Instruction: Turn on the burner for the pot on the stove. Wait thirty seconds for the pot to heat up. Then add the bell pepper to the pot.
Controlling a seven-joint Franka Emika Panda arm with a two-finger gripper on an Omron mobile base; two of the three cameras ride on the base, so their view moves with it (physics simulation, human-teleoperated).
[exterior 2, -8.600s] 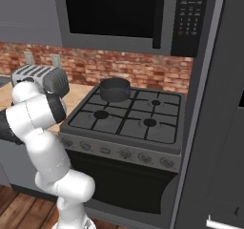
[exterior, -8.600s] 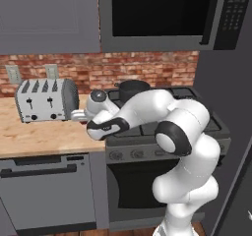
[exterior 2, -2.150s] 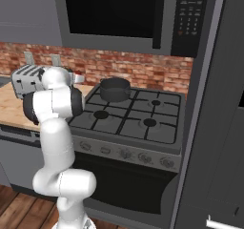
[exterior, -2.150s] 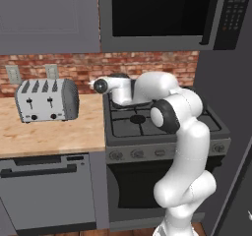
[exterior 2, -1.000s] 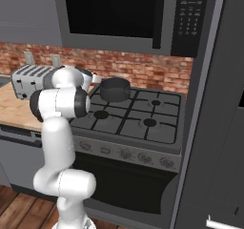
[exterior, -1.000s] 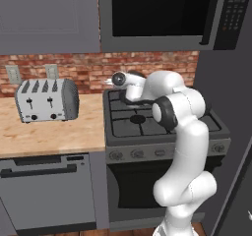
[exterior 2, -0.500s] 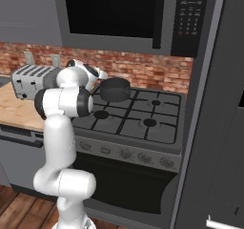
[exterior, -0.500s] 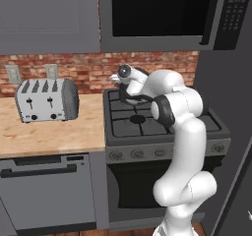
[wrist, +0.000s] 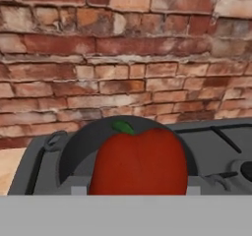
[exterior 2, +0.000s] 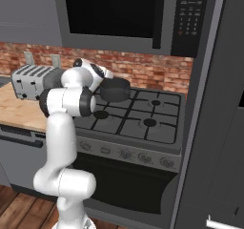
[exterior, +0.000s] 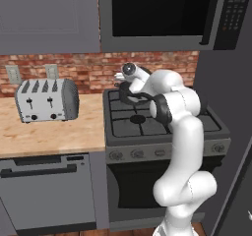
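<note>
A red brick wall [wrist: 123, 48] backs a simulated kitchen, with a black microwave [exterior: 162, 14] hung above a dark grey gas range with black grates [exterior 2: 138, 116]. To the left of the range a pale wooden surface [exterior: 49, 132] carries a silver four-slot toaster [exterior: 47, 100] standing near the wall. On the range's far left burner sits the dark grey, wide cylindrical metal pot [exterior 2: 114, 89]. The white arm reaches over the range from the front, and its pincer [exterior: 129, 80] hovers just above the pot at its left side. In the hand view the shiny red, roundish bell pepper [wrist: 139, 162] with its small green stem sits close before the camera, clasped between the pincer's fingers, and the pot's dark rim curves behind it. The pepper is up in the air over the pot's near edge, with the wall beyond.
</note>
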